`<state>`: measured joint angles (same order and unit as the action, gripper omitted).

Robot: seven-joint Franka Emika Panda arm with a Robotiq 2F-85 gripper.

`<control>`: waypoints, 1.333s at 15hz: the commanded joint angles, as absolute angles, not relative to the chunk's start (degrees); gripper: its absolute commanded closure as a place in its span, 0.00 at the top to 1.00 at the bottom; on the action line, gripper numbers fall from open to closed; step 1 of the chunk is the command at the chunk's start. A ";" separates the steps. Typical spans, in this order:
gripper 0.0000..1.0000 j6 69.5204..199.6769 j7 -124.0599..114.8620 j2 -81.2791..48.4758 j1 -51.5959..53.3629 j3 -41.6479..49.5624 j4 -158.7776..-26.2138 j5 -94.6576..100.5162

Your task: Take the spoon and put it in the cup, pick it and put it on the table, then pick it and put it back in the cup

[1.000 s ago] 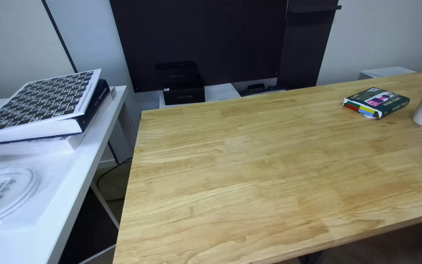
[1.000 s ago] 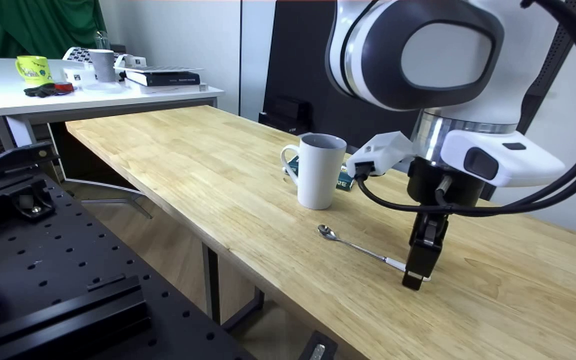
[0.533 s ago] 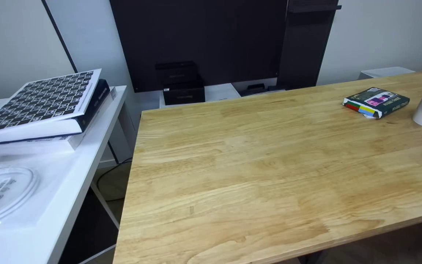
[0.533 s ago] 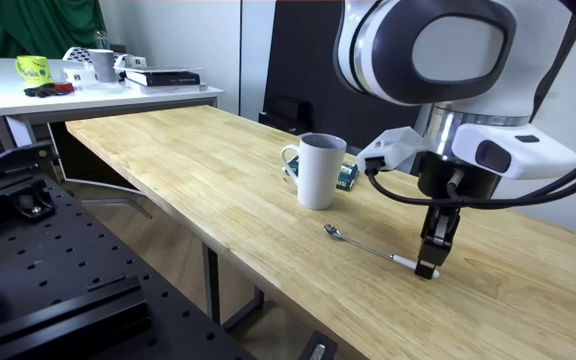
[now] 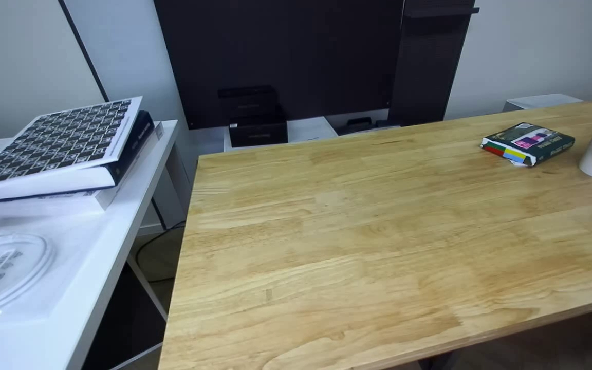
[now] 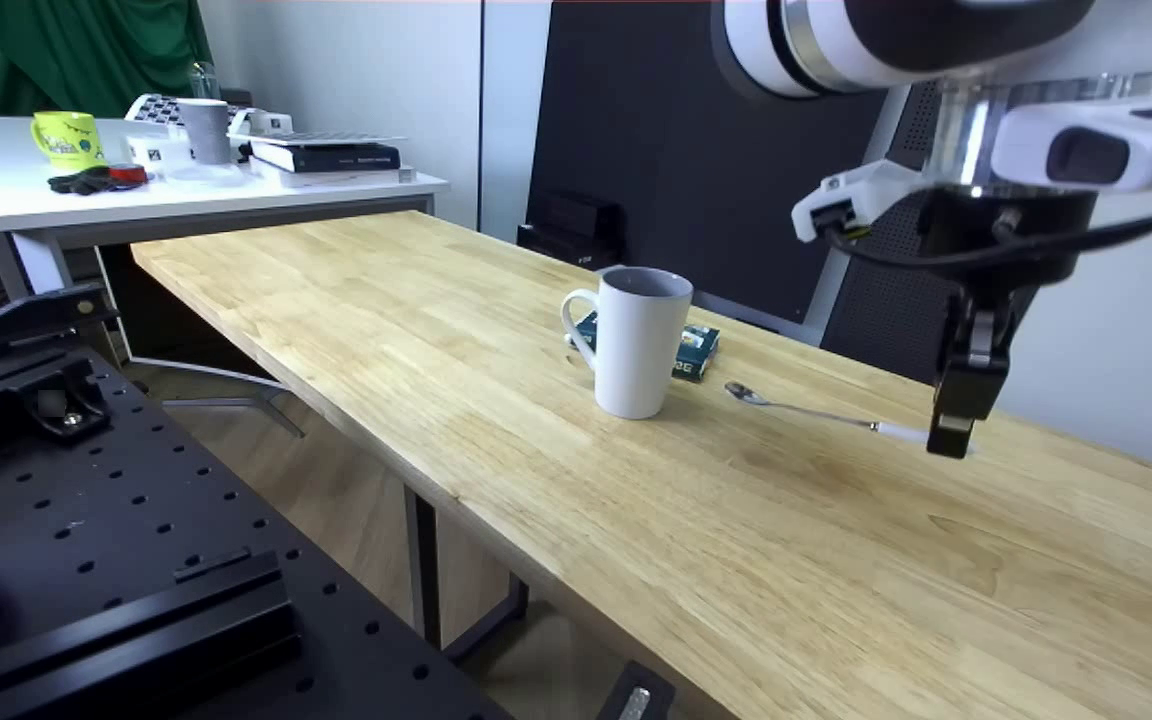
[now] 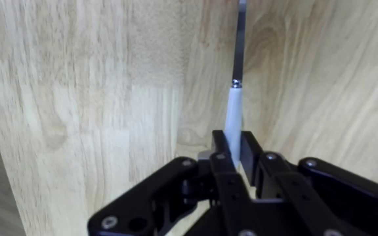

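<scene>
Exterior view: clamped jaws have lifted the spoon (image 6: 829,415).

Green box (image 5: 528,144), yellow mug (image 6: 70,140), books (image 5: 67,146) — separate

Wrist (image 6: 964,135) downward, jaws tight

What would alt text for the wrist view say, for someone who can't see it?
The black hand, at the bottom of the picture, grips the spoon by its white handle, and the slim metal stem runs up to the top edge, with the bowl out of frame. Behind it is the wooden table, one edge slanting at lower left.
</scene>
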<state>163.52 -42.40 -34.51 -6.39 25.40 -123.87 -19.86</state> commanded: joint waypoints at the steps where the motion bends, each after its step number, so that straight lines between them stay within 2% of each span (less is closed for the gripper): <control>1: 0.04 164.85 -50.79 -30.42 4.98 34.02 -124.81 -11.47; 12: 0.04 165.41 -66.49 -30.92 43.36 63.67 -120.03 6.62; 20: 0.04 168.79 -65.59 -39.99 66.45 84.05 -129.27 5.69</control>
